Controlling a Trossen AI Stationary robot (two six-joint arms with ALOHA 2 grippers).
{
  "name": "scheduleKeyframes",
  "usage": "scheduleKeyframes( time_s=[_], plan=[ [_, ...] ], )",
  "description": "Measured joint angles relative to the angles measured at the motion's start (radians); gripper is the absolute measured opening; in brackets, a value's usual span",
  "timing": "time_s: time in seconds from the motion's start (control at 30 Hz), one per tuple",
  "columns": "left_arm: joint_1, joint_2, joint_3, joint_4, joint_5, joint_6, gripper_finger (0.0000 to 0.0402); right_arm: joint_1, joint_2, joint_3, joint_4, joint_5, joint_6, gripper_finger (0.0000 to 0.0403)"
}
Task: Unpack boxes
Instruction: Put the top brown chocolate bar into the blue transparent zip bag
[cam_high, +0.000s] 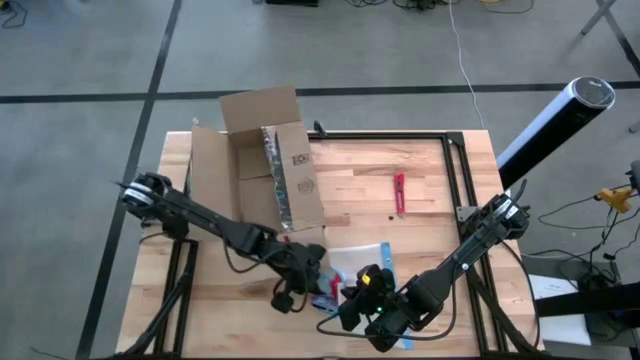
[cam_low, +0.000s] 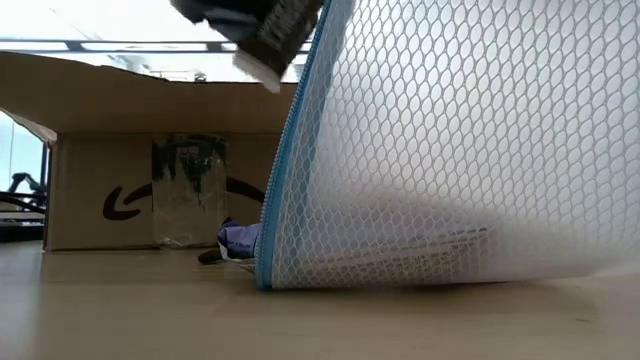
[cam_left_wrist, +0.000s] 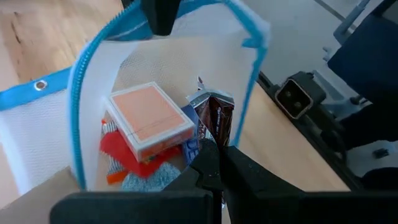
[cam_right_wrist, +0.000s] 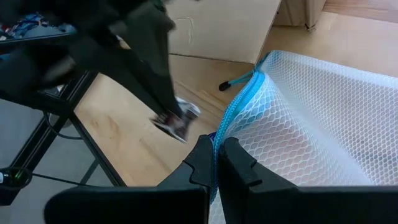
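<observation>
The box (cam_high: 262, 160) stands upright, open at the top, at the far left of the worktop (cam_high: 420, 190), flaps spread and a tape strip running along one flap. In the low view it stands behind a mesh pouch (cam_low: 450, 170), with black print showing on its front.

The pouch, white mesh with a blue zip edge, lies near the front edge, close beside the box. Its zip edge is pinched between the nearly closed fingers of the right end effector (cam_right_wrist: 216, 158) and held raised. The left end effector (cam_left_wrist: 214, 165) is at the pouch mouth, closed on a dark snack packet (cam_left_wrist: 219, 118). Inside the pouch an orange card box (cam_left_wrist: 149, 118) and red and blue items are seen.

Risks, as judged:
- The thin zip edge may slip from the right grip, so that the mouth collapses over the contents.
- The packet may snag on the mesh or zip as it is put in, dragging the pouch along.
- The two arms work close together; contact between them is possible.

A red tool (cam_high: 399, 192) lies on the worktop to the right of the box. The worktop is pale wood with a black frame. Grey floor with dark lines surrounds it.
</observation>
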Motion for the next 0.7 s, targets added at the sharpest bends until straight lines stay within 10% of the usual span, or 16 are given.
scheduleKeyframes(
  time_s=[0.43, 0.7],
  plan=[
    [0.024, 0.104, 0.000, 0.126, -0.102, -0.009, 0.0008, 0.000, 0.000, 0.000, -0.001, 0.000, 0.000, 0.0000],
    [0.024, 0.103, 0.000, 0.140, -0.109, 0.002, 0.0104, 0.000, 0.000, 0.000, -0.001, 0.000, 0.000, 0.0000]
  ],
)
